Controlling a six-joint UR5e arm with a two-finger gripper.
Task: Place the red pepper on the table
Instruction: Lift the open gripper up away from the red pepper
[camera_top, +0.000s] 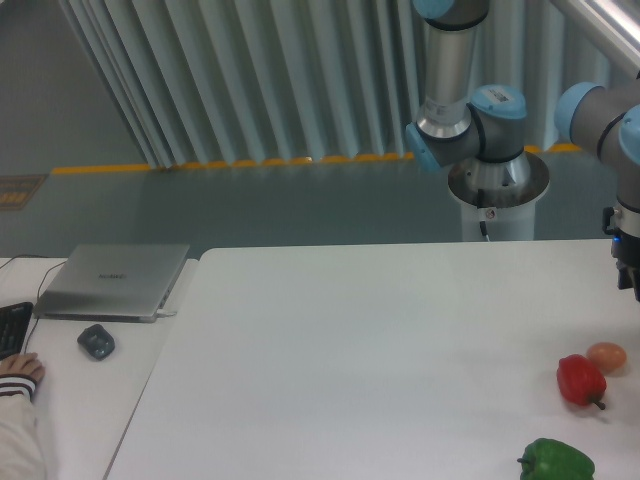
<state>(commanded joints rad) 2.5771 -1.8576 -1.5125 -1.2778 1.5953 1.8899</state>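
The red pepper (580, 380) lies on the white table (350, 340) near its right edge, stem pointing to the lower right, with nothing holding it. My gripper (634, 285) is up and to the right of it, well clear, and mostly cut off by the frame's right edge. Only the dark wrist part shows, so its fingers cannot be read.
A small orange-pink fruit (606, 356) touches the pepper's upper right side. A green pepper (556, 461) sits at the front right. On the left desk are a closed laptop (112, 281), a mouse (96, 342), a keyboard corner and a person's hand (20, 372).
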